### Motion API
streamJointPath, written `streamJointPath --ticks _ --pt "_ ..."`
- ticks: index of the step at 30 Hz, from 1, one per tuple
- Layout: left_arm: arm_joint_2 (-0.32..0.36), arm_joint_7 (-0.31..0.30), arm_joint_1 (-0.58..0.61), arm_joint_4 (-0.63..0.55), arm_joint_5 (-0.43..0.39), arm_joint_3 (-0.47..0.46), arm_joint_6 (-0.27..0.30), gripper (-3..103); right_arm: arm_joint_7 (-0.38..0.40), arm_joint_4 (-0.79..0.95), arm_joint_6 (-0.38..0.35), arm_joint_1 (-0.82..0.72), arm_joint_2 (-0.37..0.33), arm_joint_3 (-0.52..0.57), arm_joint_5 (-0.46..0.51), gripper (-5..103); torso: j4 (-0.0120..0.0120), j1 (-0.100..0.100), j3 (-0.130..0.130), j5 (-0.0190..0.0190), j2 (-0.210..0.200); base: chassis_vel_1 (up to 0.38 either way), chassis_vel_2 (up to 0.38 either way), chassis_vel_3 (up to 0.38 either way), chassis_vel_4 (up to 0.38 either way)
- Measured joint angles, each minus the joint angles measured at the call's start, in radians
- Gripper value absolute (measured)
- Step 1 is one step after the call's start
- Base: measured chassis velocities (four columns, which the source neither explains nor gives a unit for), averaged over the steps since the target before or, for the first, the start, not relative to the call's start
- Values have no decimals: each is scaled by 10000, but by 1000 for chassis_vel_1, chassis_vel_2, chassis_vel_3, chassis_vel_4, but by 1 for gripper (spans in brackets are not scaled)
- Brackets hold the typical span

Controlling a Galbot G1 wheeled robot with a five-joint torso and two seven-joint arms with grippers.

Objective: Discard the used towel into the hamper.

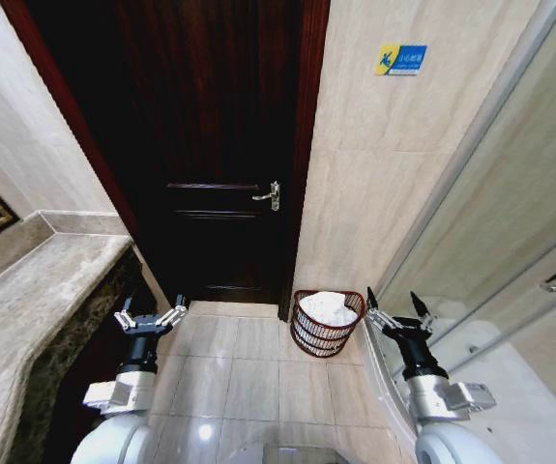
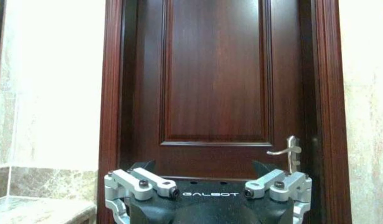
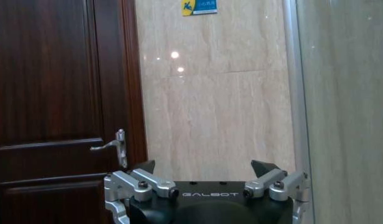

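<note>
a: where's the hamper (image 1: 327,324)?

b: on the tiled floor (image 1: 248,372), in the corner where the beige wall (image 1: 384,164) meets the dark wooden door (image 1: 215,145), right by the door frame's foot. a white towel (image 1: 328,307) lies bunched inside it, rising to about the rim.

a: is either gripper holding anything?

b: no. the left gripper (image 1: 150,316) is raised over the floor beside the edge of the marble counter (image 1: 36,300), fingers spread apart and empty. the right gripper (image 1: 399,315) is up just to the right of the hamper, near the glass shower panel (image 1: 510,222), also splayed wide with nothing between its fingers.

a: what do the wrist views show?

b: the left gripper (image 2: 204,173) faces the door panel and its lever handle (image 2: 289,151); the right gripper (image 3: 204,171) faces the beige wall, with the blue sign (image 3: 199,6) high up.
</note>
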Motion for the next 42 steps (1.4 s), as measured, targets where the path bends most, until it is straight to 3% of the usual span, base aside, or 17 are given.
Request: streamJointPath --ticks 42 --pt "-26 124 -41 43 129 146 174 100 -65 -138 69 45 -28 22 111 100 0 0 -1 0 -1 95 -92 -94 97"
